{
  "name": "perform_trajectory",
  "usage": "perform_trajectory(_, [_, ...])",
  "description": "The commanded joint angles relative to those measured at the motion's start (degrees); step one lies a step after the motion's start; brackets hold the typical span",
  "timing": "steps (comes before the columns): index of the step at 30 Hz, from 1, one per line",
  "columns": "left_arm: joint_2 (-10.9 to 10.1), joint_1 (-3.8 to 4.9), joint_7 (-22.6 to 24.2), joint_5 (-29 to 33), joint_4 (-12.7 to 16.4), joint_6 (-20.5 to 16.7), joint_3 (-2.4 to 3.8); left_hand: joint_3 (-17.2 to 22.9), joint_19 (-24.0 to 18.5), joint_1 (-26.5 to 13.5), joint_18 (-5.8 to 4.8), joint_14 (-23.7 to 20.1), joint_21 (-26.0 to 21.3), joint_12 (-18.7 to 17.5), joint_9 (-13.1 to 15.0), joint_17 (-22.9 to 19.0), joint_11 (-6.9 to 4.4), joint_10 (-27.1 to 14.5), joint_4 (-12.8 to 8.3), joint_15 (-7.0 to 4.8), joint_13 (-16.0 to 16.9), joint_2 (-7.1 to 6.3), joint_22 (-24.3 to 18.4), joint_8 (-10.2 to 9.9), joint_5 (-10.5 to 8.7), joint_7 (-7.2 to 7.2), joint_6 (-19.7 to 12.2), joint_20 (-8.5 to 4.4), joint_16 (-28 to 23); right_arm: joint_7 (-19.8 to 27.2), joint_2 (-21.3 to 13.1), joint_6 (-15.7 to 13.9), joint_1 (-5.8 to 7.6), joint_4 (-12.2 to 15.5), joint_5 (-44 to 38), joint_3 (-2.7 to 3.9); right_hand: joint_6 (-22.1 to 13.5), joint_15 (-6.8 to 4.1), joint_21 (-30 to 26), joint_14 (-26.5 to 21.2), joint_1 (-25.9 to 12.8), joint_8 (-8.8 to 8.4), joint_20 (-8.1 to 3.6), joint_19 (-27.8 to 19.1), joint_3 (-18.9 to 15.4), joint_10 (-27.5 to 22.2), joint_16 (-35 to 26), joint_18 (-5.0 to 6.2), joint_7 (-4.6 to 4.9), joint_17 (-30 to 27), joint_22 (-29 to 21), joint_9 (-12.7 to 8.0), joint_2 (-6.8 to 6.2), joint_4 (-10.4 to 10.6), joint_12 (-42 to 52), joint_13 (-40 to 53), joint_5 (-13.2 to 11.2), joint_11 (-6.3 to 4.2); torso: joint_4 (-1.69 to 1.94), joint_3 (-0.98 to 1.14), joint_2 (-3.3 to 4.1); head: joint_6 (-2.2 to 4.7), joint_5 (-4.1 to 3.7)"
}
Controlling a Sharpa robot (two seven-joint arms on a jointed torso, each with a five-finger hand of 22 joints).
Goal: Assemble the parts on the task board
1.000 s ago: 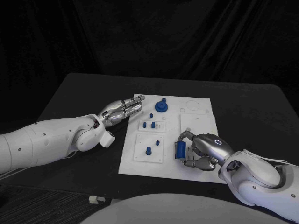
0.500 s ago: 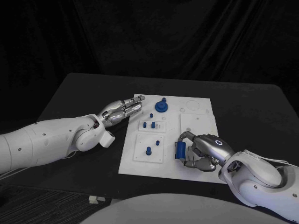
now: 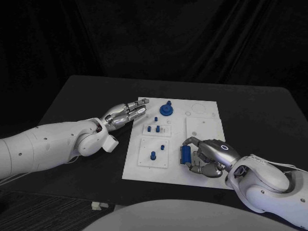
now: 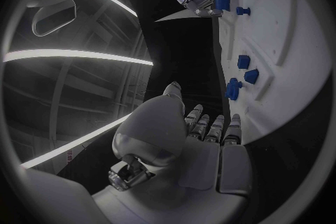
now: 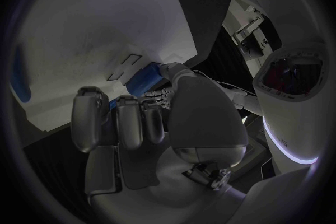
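While the right hand's fingers (image 3: 191,142) are curling around a blue cylinder part (image 3: 185,154), pinching it between thumb and fingertips, the right hand (image 3: 208,156) itself is sitting low and right of centre in the head view, right over the near right portion of the task board (image 3: 202,120). From the right wrist camera you can see that same blue part (image 5: 143,79) peeking out just past the curled fingers (image 5: 129,120), with the white board (image 5: 91,33) spreading out behind it.

Over on the other side, the left hand (image 3: 124,114) is lying flat with its fingers (image 3: 139,107) stretched out and held close together, holding nothing. The fingertips are reaching right up to the board's upper left corner; can't really tell if they're touching it or just beside it. The left wrist camera is showing those fingers (image 4: 210,127) lined up side by side, pointing at the board's edge.

On the board, a round blue part with a peg on top (image 3: 166,109) is standing near the far edge, a few small blue pegs (image 3: 154,128) are sitting below it around mid-frame, and two more blue pegs are standing in the lower left panel. All of it is resting on the black table (image 3: 258,110).
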Motion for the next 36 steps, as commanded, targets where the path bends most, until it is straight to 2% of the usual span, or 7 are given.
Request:
perform_trajectory(1, [0.1,-0.09,0.7,0.3,0.1,0.6,0.05,0.3,0.1,0.2,0.41,0.0,0.0,-0.2,0.1,-0.1,0.56,0.0,0.1,0.54,-0.1,0.24,0.1,0.4,0.21,0.10,0.4,0.44,-0.2,-0.5,0.0,2.3,-0.09,-0.1,0.1,0.00,1.8,0.04,-0.2,3.4,0.0,-1.06,0.16,0.8,0.3,5.6,-0.3,0.40,-1.95,5.9,11.6,-0.8,-0.54,-0.1,-0.1,14.7,-0.4,0.07,-0.07,-0.02,0.03,-0.01,0.03])
perform_trajectory(8, [0.1,-0.10,0.7,0.3,0.1,0.6,0.05,0.3,0.1,0.2,0.41,0.0,0.1,-0.2,0.1,-0.1,0.59,0.0,0.0,0.56,-0.1,0.23,0.1,0.4,0.22,0.13,0.4,0.46,-0.2,-0.8,0.0,2.7,-0.10,-0.3,0.1,0.00,2.1,0.16,-0.3,3.4,-0.5,-3.71,0.26,0.7,0.2,4.9,-0.3,0.43,-1.81,5.8,11.6,-2.8,-0.59,-0.2,-0.5,14.1,-3.5,0.21,-0.02,0.03,0.01,-0.01,0.07])
perform_trajectory(14, [0.1,-0.12,0.6,0.3,0.1,0.6,0.05,0.3,0.1,0.2,0.41,0.0,0.1,-0.2,0.1,-0.1,0.59,0.0,0.0,0.56,-0.1,0.23,0.1,0.4,0.22,0.13,0.4,0.46,-0.2,-1.0,0.0,2.7,-0.10,-0.2,0.1,0.00,3.2,0.43,-0.3,3.3,-1.4,-6.65,0.51,0.7,-2.6,4.4,-0.3,0.45,-1.60,5.7,11.5,-5.6,-0.12,-0.4,-0.9,13.6,-20.3,0.51,-0.08,0.01,0.01,-0.01,0.04])
perform_trajectory(19, [0.1,-0.14,0.6,0.3,0.1,0.6,0.05,0.3,0.1,0.3,0.41,0.0,0.1,-0.2,0.1,-0.1,0.63,0.0,0.0,0.58,-0.1,0.23,0.1,0.4,0.25,0.16,0.5,0.48,-0.2,-1.1,0.0,2.3,-0.10,-0.2,0.1,0.00,-4.6,-0.10,-0.4,3.3,-1.3,-17.83,0.17,0.7,-6.2,0.4,-0.4,0.48,-2.53,5.5,11.5,-8.9,-0.20,-0.6,-4.0,9.2,-30.6,-0.19,-0.06,-0.01,0.06,-0.01,0.02])
perform_trajectory(22, [0.1,-0.15,0.6,0.3,0.1,0.6,0.05,0.4,0.1,0.3,0.41,0.0,0.1,-0.2,0.1,-0.1,0.64,0.0,0.0,0.59,-0.1,0.24,0.1,0.4,0.28,0.18,0.5,0.49,-0.2,-1.1,0.0,1.7,-0.10,-0.1,0.1,0.00,-7.6,-0.83,-0.6,3.2,-0.5,-21.65,-0.50,0.6,-9.2,-1.2,-0.7,0.51,-3.54,5.1,11.5,-9.2,-1.96,1.0,-5.5,6.9,-35.1,-1.07,-0.05,0.01,0.08,-0.01,-0.03])
perform_trajectory(33, [-0.2,-0.17,0.9,0.3,0.4,0.3,0.05,0.5,0.2,0.4,0.42,0.0,0.1,-0.2,0.1,-0.1,0.67,0.0,-0.2,0.60,-0.1,0.22,0.1,0.4,0.44,0.21,0.6,0.51,-0.2,0.2,-1.9,-4.2,0.01,1.6,0.1,0.08,-7.2,-1.48,-0.4,3.3,-3.4,-20.95,-1.19,0.8,-14.5,-1.3,-0.7,0.45,-4.22,5.1,11.5,-8.9,-7.43,1.5,-6.1,6.0,-41.1,-1.73,0.11,0.01,0.05,-0.01,0.13])
perform_trajectory(36, [-0.4,-0.17,1.5,0.3,0.7,-0.2,0.05,0.5,0.2,0.5,0.45,0.0,0.1,-0.2,0.1,-0.1,0.59,0.0,-0.3,0.52,-0.1,0.08,0.2,0.4,0.51,0.13,0.7,0.47,-0.2,1.2,-3.7,-7.4,0.91,3.1,1.0,0.19,-4.1,-1.27,0.7,3.6,-5.5,-17.14,-1.16,1.4,-16.0,0.4,-0.3,0.15,-3.57,5.9,11.9,-8.2,-8.68,1.6,-4.7,7.9,-42.3,-1.34,0.23,-0.02,0.06,-0.01,0.09])
